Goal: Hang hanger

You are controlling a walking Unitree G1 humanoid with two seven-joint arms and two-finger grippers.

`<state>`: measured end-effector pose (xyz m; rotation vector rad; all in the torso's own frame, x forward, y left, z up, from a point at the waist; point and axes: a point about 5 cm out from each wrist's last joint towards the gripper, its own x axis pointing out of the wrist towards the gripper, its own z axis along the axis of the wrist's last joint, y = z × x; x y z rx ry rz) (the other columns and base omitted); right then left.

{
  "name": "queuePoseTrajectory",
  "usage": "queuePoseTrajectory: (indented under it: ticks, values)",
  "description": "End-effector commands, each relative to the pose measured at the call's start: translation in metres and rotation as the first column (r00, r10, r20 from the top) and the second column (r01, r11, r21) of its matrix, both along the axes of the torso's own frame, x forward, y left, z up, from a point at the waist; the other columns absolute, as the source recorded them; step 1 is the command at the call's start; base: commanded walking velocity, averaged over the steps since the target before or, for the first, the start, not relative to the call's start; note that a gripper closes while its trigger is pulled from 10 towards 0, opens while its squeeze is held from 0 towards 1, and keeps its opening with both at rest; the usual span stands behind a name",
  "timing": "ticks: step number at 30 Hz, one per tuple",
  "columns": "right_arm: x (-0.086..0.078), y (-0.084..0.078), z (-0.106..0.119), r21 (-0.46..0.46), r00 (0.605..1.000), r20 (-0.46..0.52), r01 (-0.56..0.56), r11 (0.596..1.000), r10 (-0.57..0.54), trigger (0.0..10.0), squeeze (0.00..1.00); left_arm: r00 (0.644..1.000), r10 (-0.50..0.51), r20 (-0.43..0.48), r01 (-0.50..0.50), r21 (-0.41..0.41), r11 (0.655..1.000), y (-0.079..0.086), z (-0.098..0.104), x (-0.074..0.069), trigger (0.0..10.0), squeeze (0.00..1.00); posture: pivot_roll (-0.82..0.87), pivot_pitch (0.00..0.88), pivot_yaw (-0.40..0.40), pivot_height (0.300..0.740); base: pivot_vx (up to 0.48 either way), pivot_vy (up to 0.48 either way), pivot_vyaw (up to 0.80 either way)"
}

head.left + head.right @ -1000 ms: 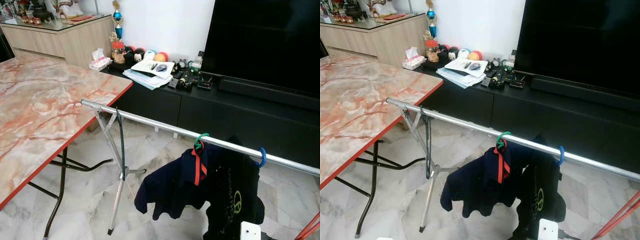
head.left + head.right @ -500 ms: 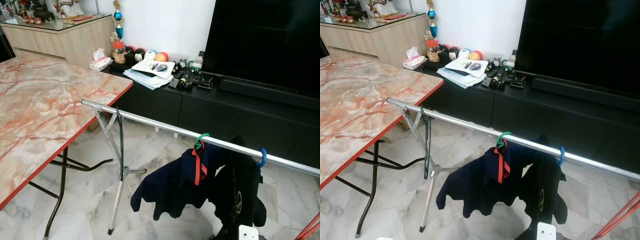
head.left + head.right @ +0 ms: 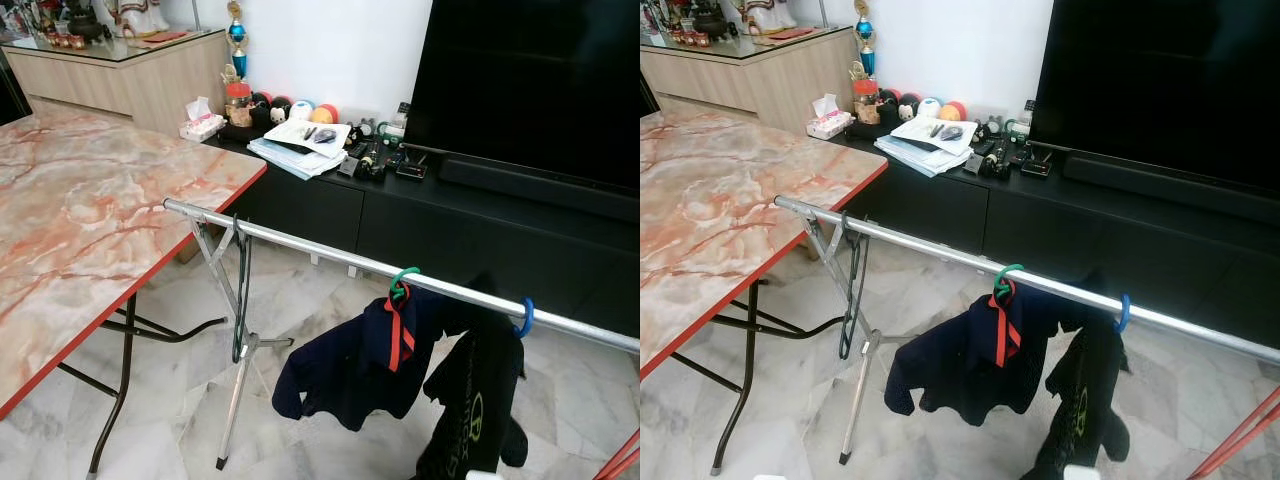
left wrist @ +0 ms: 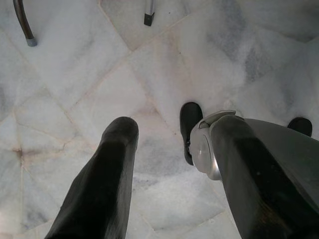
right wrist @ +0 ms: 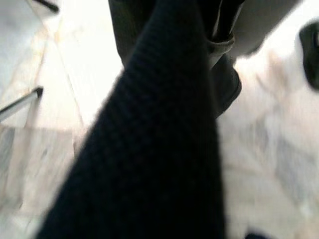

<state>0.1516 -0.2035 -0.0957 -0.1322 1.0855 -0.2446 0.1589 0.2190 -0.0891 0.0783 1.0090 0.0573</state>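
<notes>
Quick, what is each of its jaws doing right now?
Left gripper: open, holding nothing, over the floor.
Right gripper: cannot be told; dark cloth blocks it.

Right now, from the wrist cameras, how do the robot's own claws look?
The left claw has two long, thick black fingers with rounded tips and a smooth matte surface. Beside one finger sits a rounded silver metal part. In the right wrist view a blurred black fabric with a fine woven texture lies close before the camera.

table (image 3: 90, 220) left | rail (image 3: 330, 256) centre, two garments (image 3: 350, 365) hanging | TV cabinet (image 3: 420, 215) behind
</notes>
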Motion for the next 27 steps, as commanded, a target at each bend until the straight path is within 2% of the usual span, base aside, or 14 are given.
queuePoseTrajectory:
  ticks: [1,2,4,9,13,19,23,24,27]
  values:
    - [-0.015,0.003,-0.006,0.006,0.997,-0.081,-0.016,1.0,0.017,0.0,0.0,1.0,-0.01,-0.028,0.01,0.005,1.0,0.0,-0.003,-0.006,10.0,0.0,0.11,0.029,-0.026,0.74,0.0,0.0,0.0]
    - [-0.015,0.003,-0.006,0.006,0.997,-0.081,-0.016,1.0,0.017,0.0,0.0,1.0,-0.01,-0.028,0.01,0.005,1.0,0.0,-0.003,-0.006,10.0,0.0,0.11,0.029,-0.026,0.74,0.0,0.0,0.0]
    - [-0.024,0.004,-0.01,0.001,0.986,-0.157,-0.06,0.998,0.06,0.0,0.0,1.0,-0.011,-0.028,0.012,0.004,1.0,0.0,-0.003,-0.006,10.0,0.0,0.11,0.029,-0.026,0.74,0.0,0.0,0.0]
    - [-0.029,0.005,-0.012,0.004,0.974,-0.205,-0.099,0.995,0.098,0.0,0.0,1.0,-0.011,-0.028,0.011,0.004,1.0,0.0,-0.003,-0.006,10.0,0.0,0.11,0.029,-0.026,0.74,0.0,0.0,0.0]
    - [-0.033,0.005,-0.013,-0.031,0.931,-0.284,-0.246,0.969,0.227,0.0,0.0,1.0,-0.012,-0.029,0.012,0.003,1.0,0.0,-0.003,-0.006,10.0,0.0,0.11,0.03,-0.025,0.74,0.0,0.0,0.0]
    - [-0.032,0.007,-0.013,-0.026,0.911,-0.316,-0.289,0.957,0.266,0.0,0.0,1.0,-0.012,-0.028,0.012,0.003,1.0,0.0,-0.003,-0.006,10.0,0.0,0.11,0.03,-0.025,0.74,0.0,0.0,0.0]
    - [-0.026,0.01,-0.011,-0.031,0.907,-0.309,-0.31,0.95,0.286,0.0,0.0,1.0,-0.012,-0.028,0.012,0.002,1.0,0.0,-0.003,-0.006,10.0,0.0,0.11,0.03,-0.025,0.74,0.0,0.0,0.0]
    - [-0.035,0.005,-0.013,-0.033,0.9,-0.321,-0.321,0.947,0.294,0.0,0.0,1.0,-0.012,-0.028,0.012,0.002,1.0,0.0,-0.002,-0.006,10.0,0.0,0.11,0.03,-0.025,0.74,0.0,0.0,0.0]
    - [-0.04,0.001,-0.014,-0.054,0.893,-0.322,-0.35,0.935,0.316,0.0,0.0,1.0,-0.012,-0.027,0.012,0.002,1.0,0.0,-0.002,-0.006,10.0,0.0,0.11,0.03,-0.024,0.74,0.0,0.0,0.0]
